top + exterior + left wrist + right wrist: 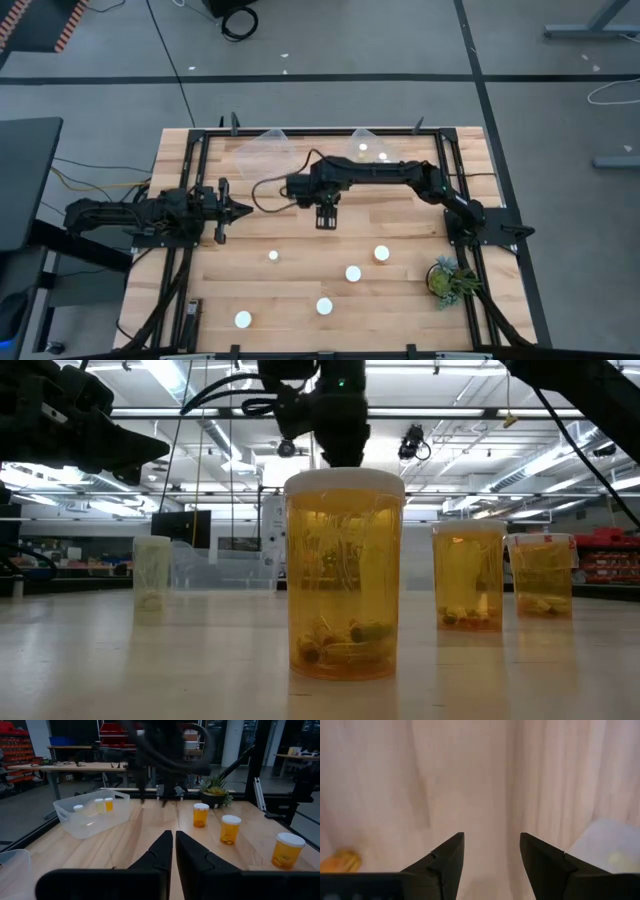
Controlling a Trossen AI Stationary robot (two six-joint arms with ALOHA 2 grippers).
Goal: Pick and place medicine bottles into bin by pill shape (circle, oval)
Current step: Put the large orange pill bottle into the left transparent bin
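High view: five medicine bottles (353, 273) sitting on table (300, 250), three in bin (372, 148). Right gripper (326, 218) hanging over bare wood. Left wrist view: left gripper (174, 851) clenched, empty. Right wrist view: jaws spread (nothing between).

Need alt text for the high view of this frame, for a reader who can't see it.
Seen from above, the right gripper hangs open and empty over the middle of the wooden table, while the left gripper waits shut at the left side. Five white-capped medicine bottles stand loose on the near half; three more sit in a clear bin at the far edge.
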